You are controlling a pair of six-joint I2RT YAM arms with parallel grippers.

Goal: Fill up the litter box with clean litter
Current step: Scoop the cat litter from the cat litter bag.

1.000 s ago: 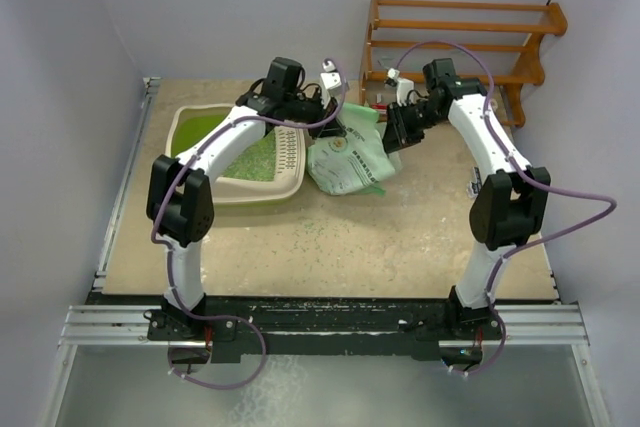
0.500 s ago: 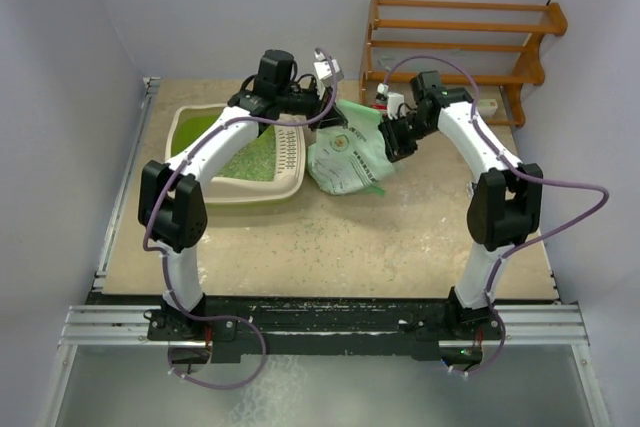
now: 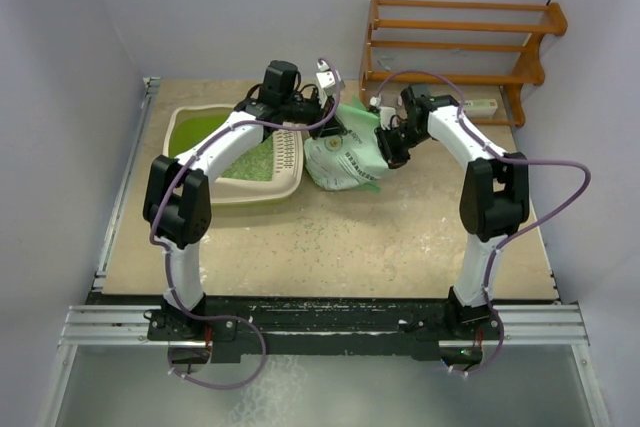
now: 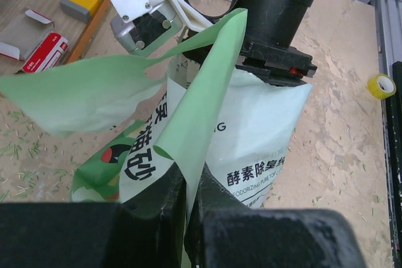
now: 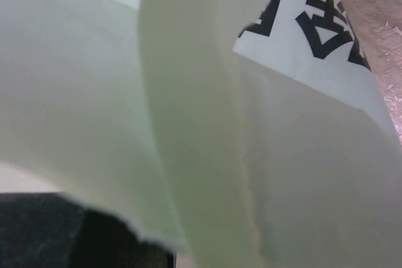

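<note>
Beside the bag (image 3: 345, 162), on its left, the litter box (image 3: 235, 193) holds litter (image 3: 255, 159). The left gripper (image 4: 186, 183) pinches the bag's top fold; the right gripper (image 3: 390, 147) is against the film, its width unclear. The film looks soft, slippery and bottom-heavy, so gathered corners seem the safest hold.

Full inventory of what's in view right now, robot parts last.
litter box: one, cream with green inside, rear left of table
litter: many green pellets, in the box; some scattered on the table
bag: one, pale green and white, printed, right of the box
rack: one, brown wood, rear right
tape roll: one, yellow, on the table
left fingers: black, pinching the bag's edge
right fingers: black, at the bag's right side; grip unclear
</note>
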